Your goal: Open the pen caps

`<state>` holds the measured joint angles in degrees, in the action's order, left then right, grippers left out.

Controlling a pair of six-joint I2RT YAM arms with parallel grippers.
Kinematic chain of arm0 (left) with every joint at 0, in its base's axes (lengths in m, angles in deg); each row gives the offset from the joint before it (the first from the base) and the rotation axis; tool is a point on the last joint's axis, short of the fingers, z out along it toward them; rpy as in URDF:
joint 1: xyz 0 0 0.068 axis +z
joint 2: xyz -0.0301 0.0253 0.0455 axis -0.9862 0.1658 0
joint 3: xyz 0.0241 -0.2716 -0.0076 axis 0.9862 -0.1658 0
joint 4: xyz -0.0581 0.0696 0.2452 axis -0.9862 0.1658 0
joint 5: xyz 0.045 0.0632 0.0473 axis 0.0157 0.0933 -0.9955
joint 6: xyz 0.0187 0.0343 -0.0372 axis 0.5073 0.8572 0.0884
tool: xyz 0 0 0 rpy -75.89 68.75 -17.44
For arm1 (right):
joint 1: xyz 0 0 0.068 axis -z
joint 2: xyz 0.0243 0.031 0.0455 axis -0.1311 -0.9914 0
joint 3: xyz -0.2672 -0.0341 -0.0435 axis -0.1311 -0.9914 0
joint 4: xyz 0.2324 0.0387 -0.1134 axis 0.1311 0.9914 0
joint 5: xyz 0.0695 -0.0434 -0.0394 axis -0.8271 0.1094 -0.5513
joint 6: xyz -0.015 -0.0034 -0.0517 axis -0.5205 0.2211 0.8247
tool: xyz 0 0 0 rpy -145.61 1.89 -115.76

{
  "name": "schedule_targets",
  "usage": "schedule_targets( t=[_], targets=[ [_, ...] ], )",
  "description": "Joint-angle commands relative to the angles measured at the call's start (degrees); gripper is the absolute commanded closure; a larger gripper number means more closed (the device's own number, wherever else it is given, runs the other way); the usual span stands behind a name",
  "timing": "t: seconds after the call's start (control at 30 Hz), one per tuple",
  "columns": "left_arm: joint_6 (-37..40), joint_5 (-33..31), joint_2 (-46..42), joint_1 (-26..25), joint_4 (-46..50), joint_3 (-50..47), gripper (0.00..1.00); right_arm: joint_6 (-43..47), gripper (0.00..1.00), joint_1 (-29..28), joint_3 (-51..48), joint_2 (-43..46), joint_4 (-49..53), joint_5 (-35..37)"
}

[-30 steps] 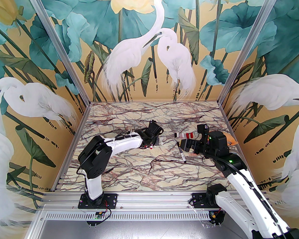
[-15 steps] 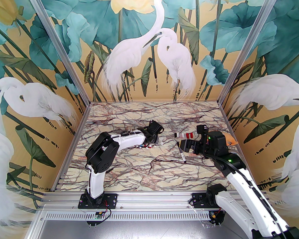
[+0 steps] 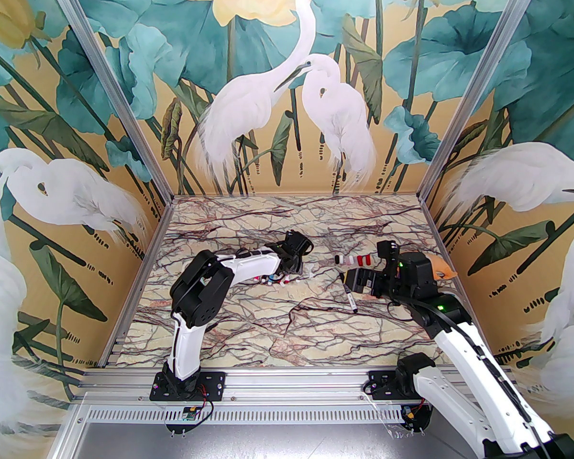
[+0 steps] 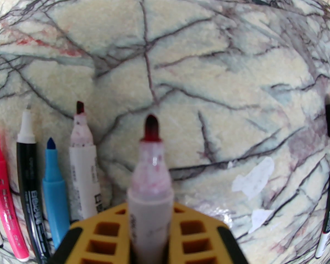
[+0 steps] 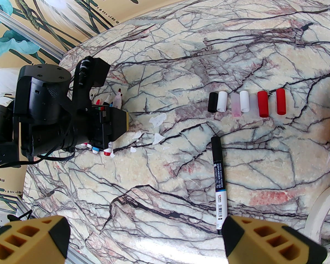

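Pen caps rowed, right wrist view; left pincer clamps pen.

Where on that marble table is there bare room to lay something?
Bare: the near half of the table, between the arm bases and the black-capped marker; also the far strip by the back wall. Crowded: the middle band, with uncapped pens, paper scraps and the cap row.

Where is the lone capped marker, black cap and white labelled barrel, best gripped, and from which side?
Likely best: grip the slim black-capped marker mid-barrel, from straight above, fingers across its width. It lies flat and alone on the marble-patterned table, and that leaves its black plastic cap free to pull.
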<state>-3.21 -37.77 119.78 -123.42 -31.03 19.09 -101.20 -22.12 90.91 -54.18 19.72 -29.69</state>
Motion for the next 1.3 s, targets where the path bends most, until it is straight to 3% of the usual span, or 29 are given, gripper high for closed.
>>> schedule_targets(
  t=[0.0,0.4,0.93,1.27],
  targets=[
    [0.9,0.6,1.0,0.6,1.0,1.5,0.83,-0.5,0.01,-0.2,-0.6,-0.1,0.8,0.4],
    [1.6,0.0,1.1,0.9,1.4,1.9,0.73,-1.7,0.01,-0.2,-2.0,0.3,-0.5,-0.3],
    [0.2,0.3,-4.5,1.0,2.4,0.5,0.72,-2.0,0.01,-0.4,-1.2,-0.6,0.4,0.6],
    [-1.0,13.8,-22.1,0.9,-7.8,-13.2,0.66,-1.2,0.16,-3.2,-0.1,-5.0,2.1,8.4]
  ],
)
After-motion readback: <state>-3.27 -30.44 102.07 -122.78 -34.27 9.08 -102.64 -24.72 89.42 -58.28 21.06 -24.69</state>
